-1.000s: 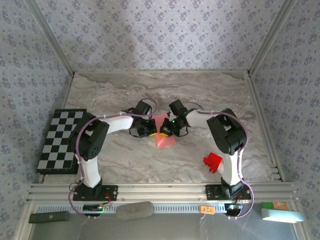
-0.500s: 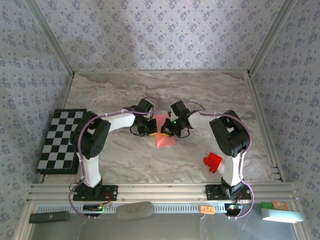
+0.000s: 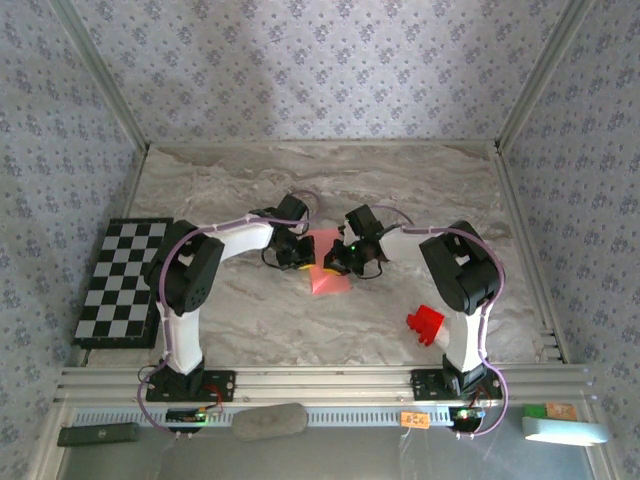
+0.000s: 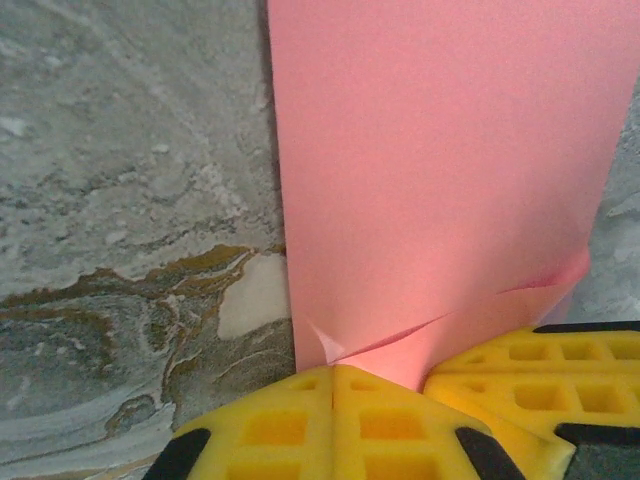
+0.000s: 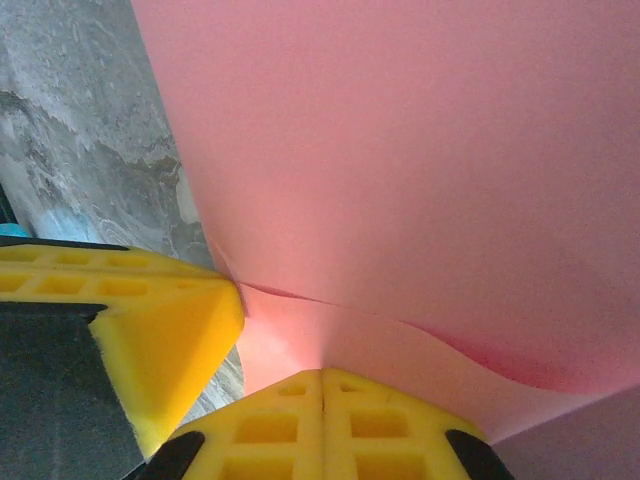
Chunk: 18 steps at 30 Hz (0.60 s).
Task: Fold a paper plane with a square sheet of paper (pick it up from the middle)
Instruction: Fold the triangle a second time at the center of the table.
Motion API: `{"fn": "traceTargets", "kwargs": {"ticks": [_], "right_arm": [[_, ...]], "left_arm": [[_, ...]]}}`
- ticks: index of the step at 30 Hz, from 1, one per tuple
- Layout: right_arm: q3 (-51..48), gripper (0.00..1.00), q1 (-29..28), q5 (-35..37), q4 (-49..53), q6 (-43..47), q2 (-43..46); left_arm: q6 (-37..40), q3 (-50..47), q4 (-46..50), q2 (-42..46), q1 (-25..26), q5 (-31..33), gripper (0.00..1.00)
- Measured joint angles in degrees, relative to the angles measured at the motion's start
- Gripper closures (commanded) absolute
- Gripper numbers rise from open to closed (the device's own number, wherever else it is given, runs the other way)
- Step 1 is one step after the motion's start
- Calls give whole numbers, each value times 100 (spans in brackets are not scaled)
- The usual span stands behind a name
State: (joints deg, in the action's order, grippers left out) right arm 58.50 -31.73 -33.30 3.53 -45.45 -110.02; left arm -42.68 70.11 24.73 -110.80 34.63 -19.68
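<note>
Marble table (image 3: 400,190) open around; left pincer (image 4: 334,375), right pincer (image 5: 322,378) clenched on square sheet of paper (image 4: 430,170) edges

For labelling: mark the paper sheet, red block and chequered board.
paper sheet (image 3: 329,281), top external view, near corner
red block (image 3: 425,324), top external view, middle
chequered board (image 3: 120,283), top external view, middle

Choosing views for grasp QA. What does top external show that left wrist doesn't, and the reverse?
Top external gives the layout: left gripper and right gripper meeting at the square sheet of paper, the chequered board at the left, the red block by the right arm. Left wrist gives the grip close up: yellow fingers shut on the sheet's edge, a raised wrinkle beside them. Shared: the pink sheet and the marble table.
</note>
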Motion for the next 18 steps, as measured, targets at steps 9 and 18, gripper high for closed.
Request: {"fn": "traceTargets", "kwargs": {"ticks": [9,18], "right_arm": [[-61,100,9,9,-321,-173,-44],[-59,100,11,9,-564,-387,-125]], "left_arm": [[-553,-321,-345,640,4,-116,92],[-1163,-1180,-1005,857,173,-678,91]]}}
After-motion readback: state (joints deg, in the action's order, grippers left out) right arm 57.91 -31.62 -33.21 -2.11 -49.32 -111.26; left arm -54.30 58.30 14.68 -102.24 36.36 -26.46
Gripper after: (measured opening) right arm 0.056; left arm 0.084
